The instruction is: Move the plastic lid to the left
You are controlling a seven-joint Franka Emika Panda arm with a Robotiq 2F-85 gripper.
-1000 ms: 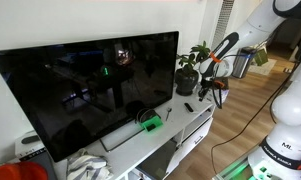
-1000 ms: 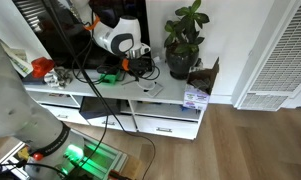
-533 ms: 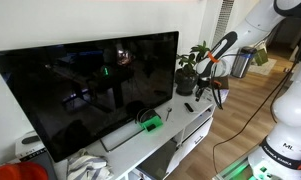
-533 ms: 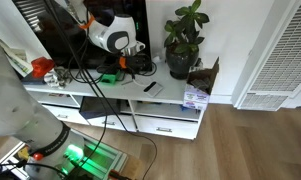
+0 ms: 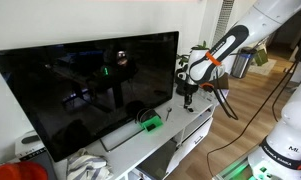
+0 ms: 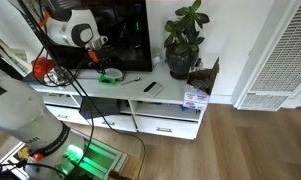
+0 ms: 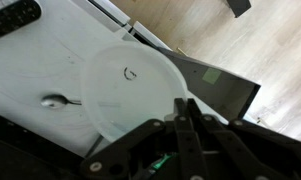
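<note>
Gripper [image 7: 186, 108]: narrow, fingers pinched on the lid's rim.
Lid [image 7: 130, 88]: clear, round plastic, held in the gripper over the white counter [image 7: 35, 65], near its edge.
Beyond the edge: wood floor [image 7: 260, 50].

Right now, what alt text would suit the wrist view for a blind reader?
A round translucent plastic lid is held above a white shelf top, the tool at its near rim. A wooden floor shows beyond.
</note>
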